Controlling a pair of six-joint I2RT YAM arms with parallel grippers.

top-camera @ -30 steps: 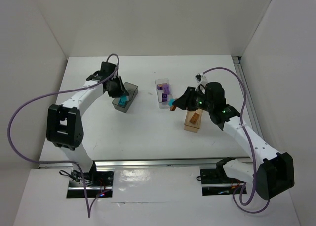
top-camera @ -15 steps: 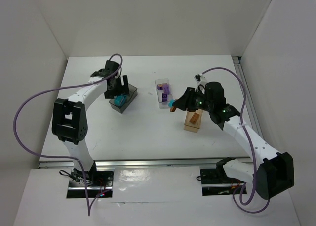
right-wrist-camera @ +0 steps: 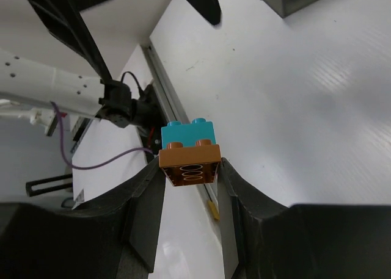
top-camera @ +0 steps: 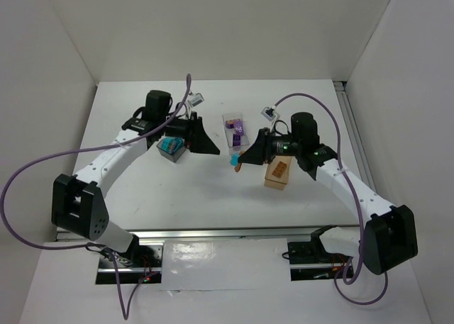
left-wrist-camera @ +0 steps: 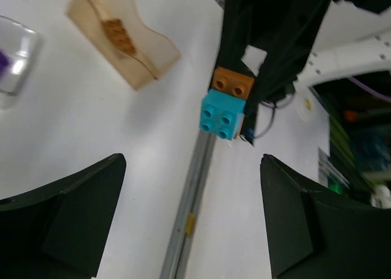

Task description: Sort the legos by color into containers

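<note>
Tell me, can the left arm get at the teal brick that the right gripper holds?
Probably yes. The left gripper is open and faces the teal brick, with nothing between them. The right gripper clamps only the orange brick joined to it, so the teal one sticks out free.

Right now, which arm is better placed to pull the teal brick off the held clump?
Left. The left gripper is open and aimed at the clump, teal brick facing it; the right gripper is shut on the orange-brown brick.

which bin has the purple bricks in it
The clear bin, in the middle, holds the purple bricks; the grey bin holds teal, the amber bin orange-brown.
</note>
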